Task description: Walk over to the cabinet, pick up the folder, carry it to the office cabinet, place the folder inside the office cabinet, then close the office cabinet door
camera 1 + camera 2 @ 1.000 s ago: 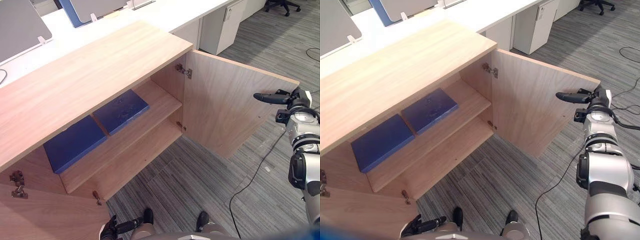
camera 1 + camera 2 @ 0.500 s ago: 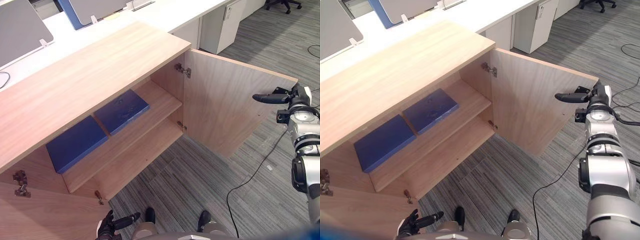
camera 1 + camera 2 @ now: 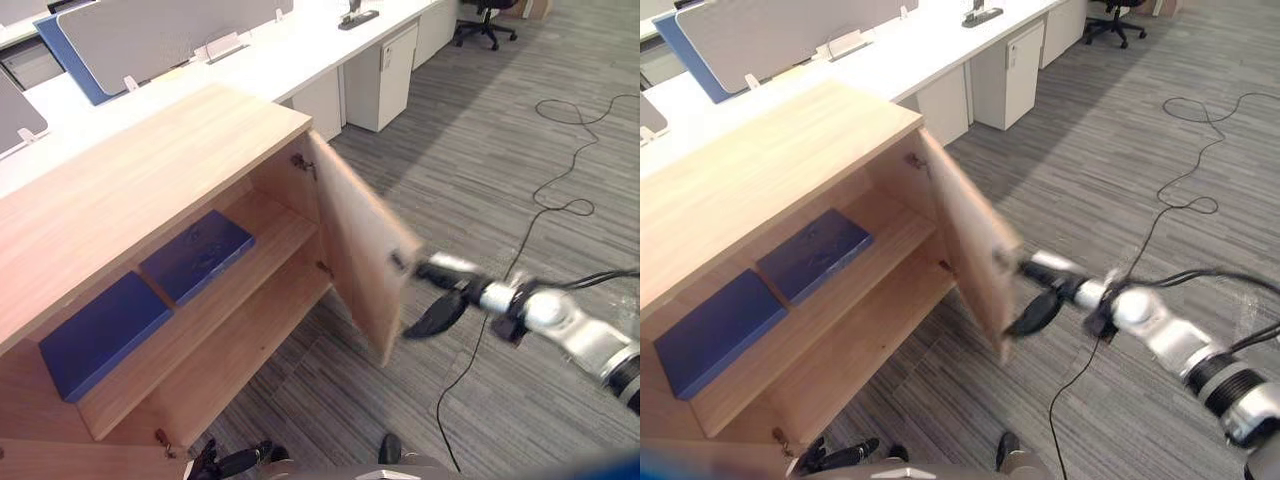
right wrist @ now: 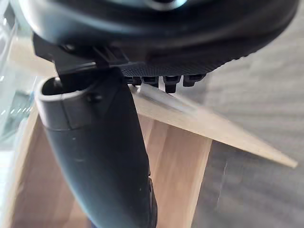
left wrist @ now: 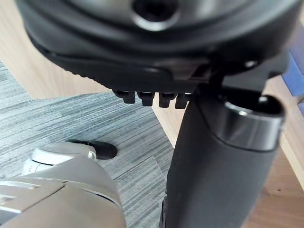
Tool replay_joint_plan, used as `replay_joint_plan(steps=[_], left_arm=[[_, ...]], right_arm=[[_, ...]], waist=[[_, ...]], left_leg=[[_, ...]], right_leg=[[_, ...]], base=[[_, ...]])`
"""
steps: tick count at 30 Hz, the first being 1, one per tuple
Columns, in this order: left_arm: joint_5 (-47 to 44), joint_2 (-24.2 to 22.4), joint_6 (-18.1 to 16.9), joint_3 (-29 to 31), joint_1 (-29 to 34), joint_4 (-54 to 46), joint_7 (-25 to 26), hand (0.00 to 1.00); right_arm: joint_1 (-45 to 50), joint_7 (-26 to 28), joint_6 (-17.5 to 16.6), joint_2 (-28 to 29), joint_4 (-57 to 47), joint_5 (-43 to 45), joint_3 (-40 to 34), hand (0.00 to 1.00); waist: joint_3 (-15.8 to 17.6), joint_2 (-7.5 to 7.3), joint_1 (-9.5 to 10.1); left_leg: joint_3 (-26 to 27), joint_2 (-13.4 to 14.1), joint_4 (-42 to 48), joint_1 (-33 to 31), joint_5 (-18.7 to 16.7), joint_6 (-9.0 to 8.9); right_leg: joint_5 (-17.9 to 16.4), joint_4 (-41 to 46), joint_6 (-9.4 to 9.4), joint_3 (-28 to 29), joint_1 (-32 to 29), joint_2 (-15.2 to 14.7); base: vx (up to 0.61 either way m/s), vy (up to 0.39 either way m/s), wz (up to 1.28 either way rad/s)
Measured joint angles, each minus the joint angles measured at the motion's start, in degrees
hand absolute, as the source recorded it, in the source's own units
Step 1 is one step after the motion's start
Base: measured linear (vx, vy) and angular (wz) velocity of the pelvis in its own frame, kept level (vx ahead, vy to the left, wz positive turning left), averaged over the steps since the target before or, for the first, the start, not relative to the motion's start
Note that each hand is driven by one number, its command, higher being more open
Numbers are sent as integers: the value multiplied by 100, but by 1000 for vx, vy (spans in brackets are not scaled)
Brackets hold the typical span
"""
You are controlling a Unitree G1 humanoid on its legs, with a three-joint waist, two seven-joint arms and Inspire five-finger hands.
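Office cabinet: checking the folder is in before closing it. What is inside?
On the upper shelf lie two blue folders side by side: a left folder and a right folder. The lower shelf is bare in front; its back is covered by the upper shelf.

The cabinet door point(image 3: 360, 250) at mid-frame is blurred, its free edge and hinges soft. The right hand point(image 3: 462, 290), just right of that edge, is blurred too; whether it touches the door cannot be told. The left hand point(image 3: 225, 463) is cut off by the bottom edge. The office cabinet point(image 3: 130, 190) runs off the left edge, its second door point(image 3: 70, 465) clipped at lower left. An office chair point(image 3: 485, 12) is cut off at upper right
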Motion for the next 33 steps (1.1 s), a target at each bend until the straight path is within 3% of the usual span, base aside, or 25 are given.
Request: replay_joint_plan(steps=[4, 6, 10, 15, 17, 18, 19, 20, 22, 24, 25, 28, 30, 33], left_arm=[[133, -77, -14, 150, -152, -5, 83, 100], [231, -85, -13, 314, -154, -9, 190, 100], [230, -77, -10, 509, -72, -8, 278, 100], [228, -86, -7, 502, -75, -10, 355, 100], [231, -206, 1, 354, -84, -409, 506, 100], [276, -252, -2, 191, -54, -672, 568, 100], [407, -293, -7, 63, -93, -879, 600, 100], [522, -323, -12, -68, -122, -1033, 628, 100], [655, -332, -11, -200, -133, -1039, 689, 100], [681, -430, -9, -312, -182, -1038, 770, 100], [683, -455, -4, -341, -205, -1030, 795, 100], [685, -424, 58, -693, -184, -1002, 809, 100], [767, -312, 47, -1223, -162, -1000, 726, 100], [867, -248, 10, -1682, -129, -994, 448, 100]], right_arm=[[210, 786, 3, 550, -469, 563, 449, 100], [311, 1011, 16, 756, -402, 631, 664, 100], [561, 1077, 100, 958, 36, 523, 685, 100], [835, 908, 7, 1461, 1193, -1007, 601, 100], [1193, 589, -62, 1948, 2020, -1660, 221, 100], [1320, 429, -67, 2248, 2404, -1966, -44, 100], [1383, 218, -80, 2619, 2830, -2316, -377, 100], [1382, -95, -73, 3149, 3452, -2749, -866, 100], [1328, -667, -82, 3912, 4272, -3329, -1688, 100], [1141, -1269, -112, 4582, 5034, -3949, -2575, 100], [1045, -1507, -111, 4760, 5295, -4079, -2766, 100], [774, -2162, -86, 5321, 6278, -4093, -3536, 100], [885, -2390, 1, 5405, 6688, -4080, -4116, 100], [1087, -2457, 137, 5367, 6863, -4085, -4492, 100]], waist=[[-62, -48, 216], [-52, -181, 377], [-78, -416, 409], [-98, -466, 444], [-89, -456, 481], [-91, -465, 513], [-66, -467, 535], [-69, -399, 607], [-58, -347, 643], [-47, -192, 663], [-34, -156, 686], [24, -256, 756], [-25, -170, 728], [-79, -42, 716]], left_leg=[[-15, 8, 39, -34, 11, 16], [-16, -17, 97, -36, 10, 15], [-14, -89, 289, -101, -30, 19], [-58, -102, 556, -237, -147, 61], [190, -158, 851, -710, -25, 235], [411, -214, 727, -790, 103, 413], [733, -199, 1035, -916, -190, 572], [1158, -123, 1814, -1133, -748, 699], [1578, -192, 2086, -1060, -1184, 732], [1728, -267, 1734, -901, -1318, 562], [1702, -310, 1629, -858, -1330, 522], [1273, -811, 999, -668, -1021, 550], [830, -1315, 104, -305, -578, 665], [388, -1681, -390, -95, -404, 746]], right_leg=[[-90, 47, -98, -174, 66, 20], [-121, 58, -91, -208, 125, 9], [-170, 59, -50, -262, 209, -73], [-249, 127, 16, -373, 227, -149], [-346, 236, -11, -752, 137, -232], [-349, 190, -9, -950, 128, -315], [-357, 192, -24, -1205, 100, -381], [-350, 219, -67, -1457, 91, -394], [-364, 229, -44, -1856, 193, -464], [-406, 349, 48, -2295, 268, -483], [-429, 400, 84, -2390, 282, -507], [-437, 434, 245, -2871, 505, -787], [-434, 474, 446, -3401, 750, -1068], [-615, 952, 643, -3893, 916, -1474]], base=[[108, -20, 27], [112, 11, 13], [78, 46, 11], [-24, 45, 17], [-96, 10, 87], [-67, 35, 100], [-23, 68, 120], [8, 76, 103], [47, 78, 108], [53, 108, 115], [39, 121, 97], [28, 137, 95], [51, 123, 119], [67, 140, 108]])
